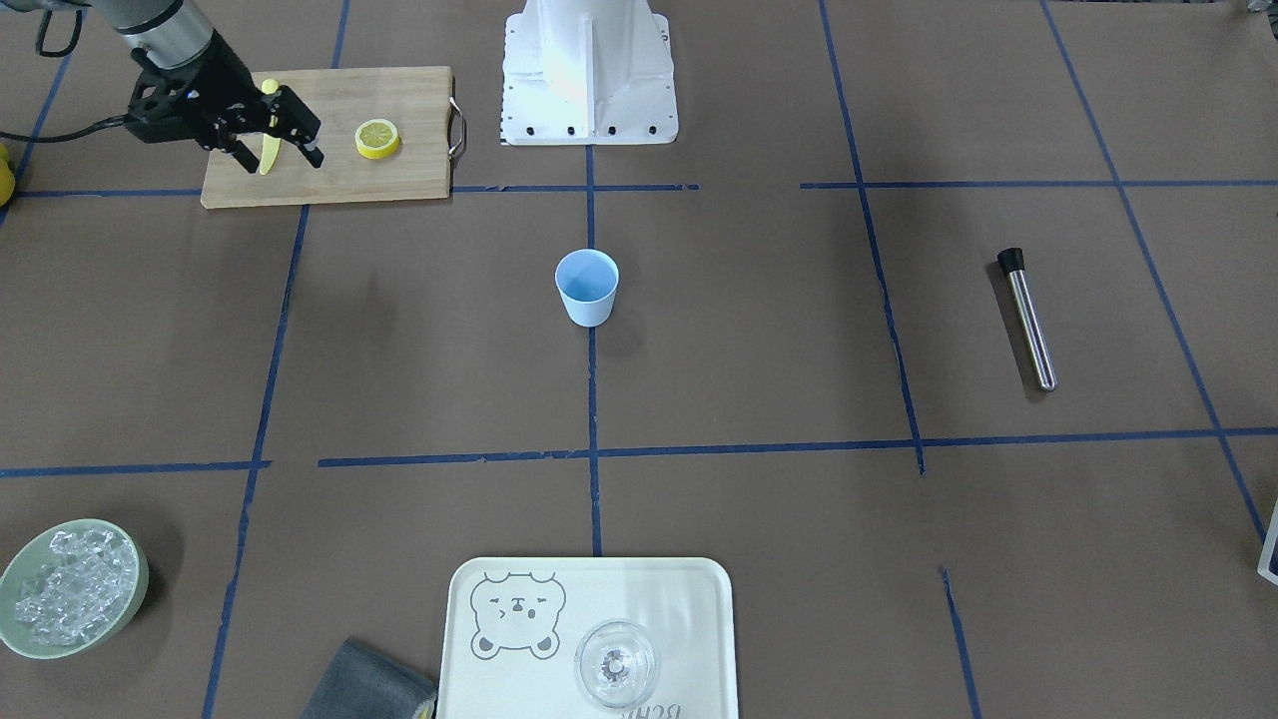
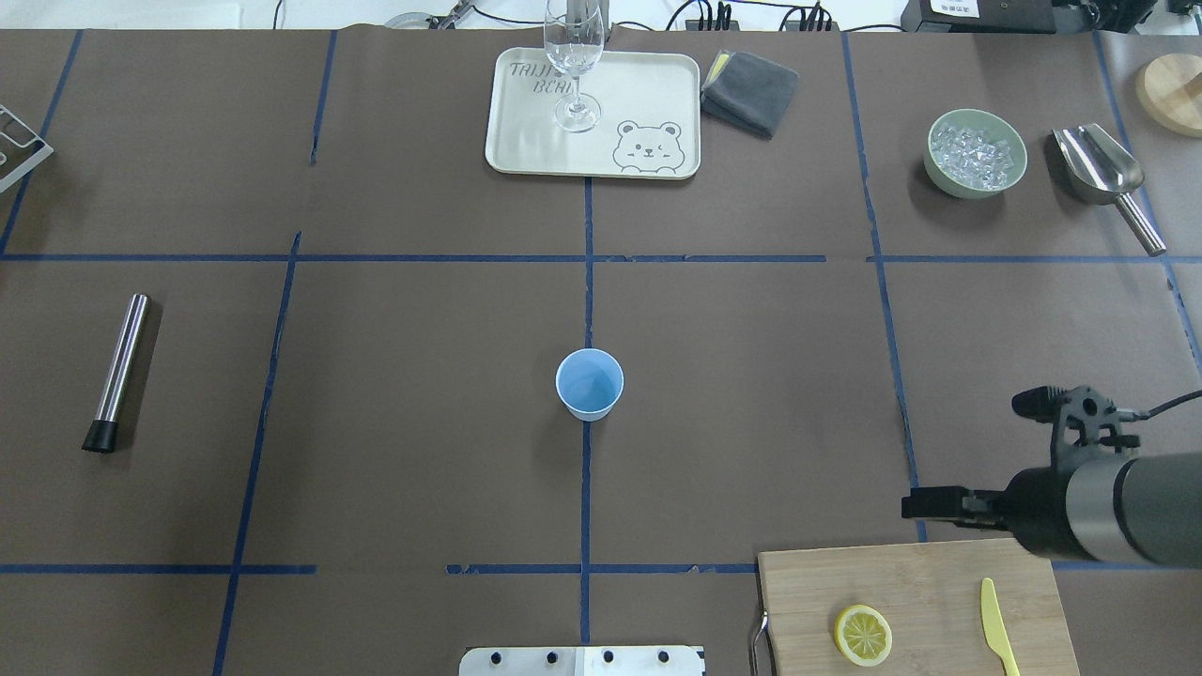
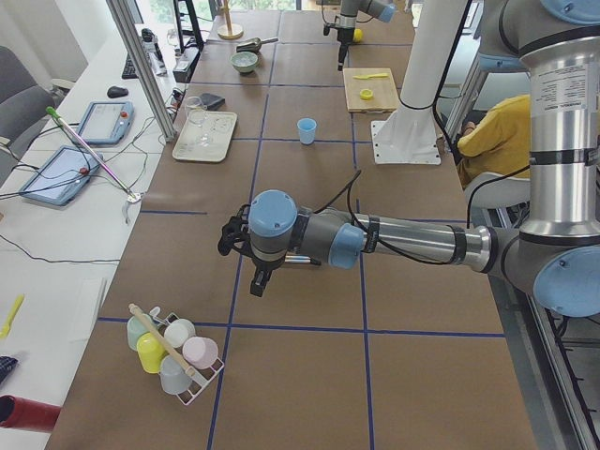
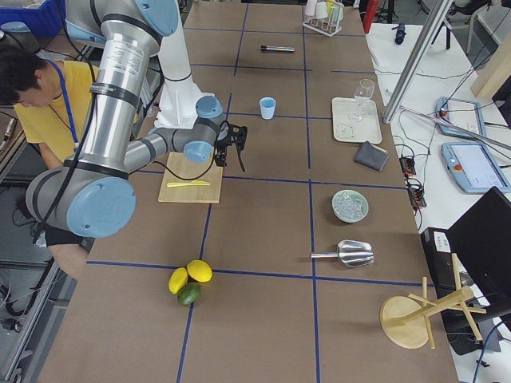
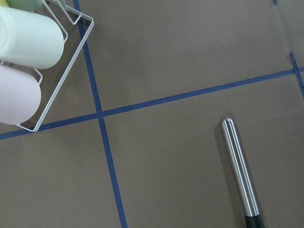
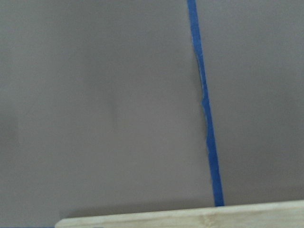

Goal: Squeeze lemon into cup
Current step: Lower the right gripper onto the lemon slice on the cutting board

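A thick round yellow lemon slice lies flat on a rectangular wooden cutting board, close to the robot's base on its right side. A small light blue tapered plastic cup stands upright at the middle of the table, well apart from the board.

The right gripper hovers above the board's far edge with its two black fingers spread and nothing between them. The left gripper hangs over the table far off on the robot's left. Its fingers are spread.

A slim yellow plastic knife lies on the same board, to the right of the slice and nearer the gripper, so a descent aimed slightly off would likely catch it instead. Though the slice is thick, the fingers may skid over its rind or push it along the wood. The light cup could tip if it is bumped.
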You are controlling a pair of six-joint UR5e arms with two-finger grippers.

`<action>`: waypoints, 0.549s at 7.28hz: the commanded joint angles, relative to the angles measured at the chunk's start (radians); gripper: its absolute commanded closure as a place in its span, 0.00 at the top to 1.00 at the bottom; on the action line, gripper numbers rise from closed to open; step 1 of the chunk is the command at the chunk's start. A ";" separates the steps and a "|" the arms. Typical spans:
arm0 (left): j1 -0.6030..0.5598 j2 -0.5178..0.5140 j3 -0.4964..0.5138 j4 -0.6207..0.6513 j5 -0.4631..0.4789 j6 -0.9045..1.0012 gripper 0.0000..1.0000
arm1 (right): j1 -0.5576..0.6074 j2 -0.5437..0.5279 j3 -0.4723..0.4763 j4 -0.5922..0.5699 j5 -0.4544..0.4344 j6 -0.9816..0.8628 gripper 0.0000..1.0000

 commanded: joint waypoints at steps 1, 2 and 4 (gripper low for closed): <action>0.011 0.008 0.003 -0.060 0.000 0.004 1.00 | -0.280 0.002 0.060 -0.101 -0.267 0.169 1.00; 0.011 0.017 0.003 -0.058 -0.004 0.001 1.00 | -0.364 0.008 0.062 -0.164 -0.349 0.197 1.00; 0.011 0.025 0.002 -0.057 -0.019 0.001 1.00 | -0.395 0.087 0.054 -0.279 -0.357 0.234 1.00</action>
